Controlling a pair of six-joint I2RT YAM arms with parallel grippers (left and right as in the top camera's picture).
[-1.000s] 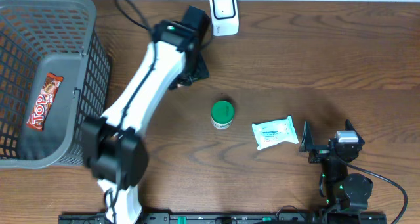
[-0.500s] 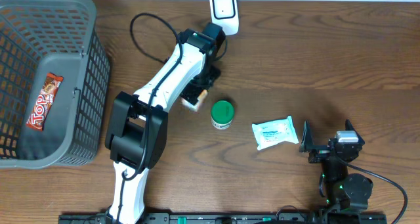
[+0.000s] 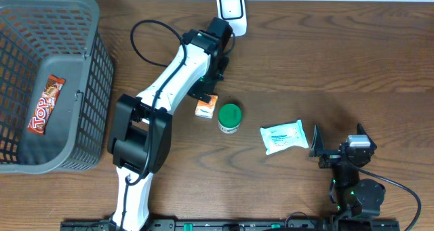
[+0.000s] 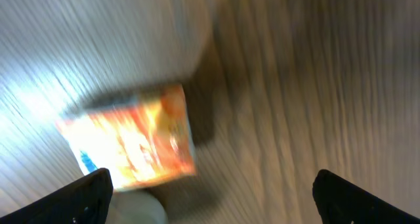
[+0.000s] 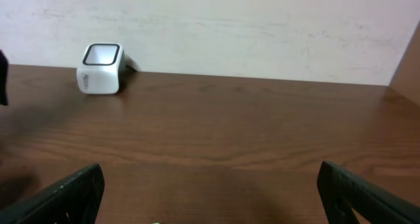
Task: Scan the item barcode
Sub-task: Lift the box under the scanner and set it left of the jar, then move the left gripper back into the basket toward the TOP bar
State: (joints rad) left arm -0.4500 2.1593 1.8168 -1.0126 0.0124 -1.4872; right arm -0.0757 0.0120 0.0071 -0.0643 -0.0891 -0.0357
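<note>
The left wrist view is all blurry. The box (image 4: 131, 145) looks smeared there, so we cannot read its print or find a barcode. A pale round thing (image 4: 141, 211) below it is cut off by the bottom edge. We see only the tips of the left gripper's two fingers, down in the corners. From above, the arm (image 3: 180, 68) hides the box's top end, and the basket (image 3: 102, 61) runs off the left edge.

Checkout bench — basket (image 3: 100, 75), barcode scanner (image 3: 231, 13)
</note>
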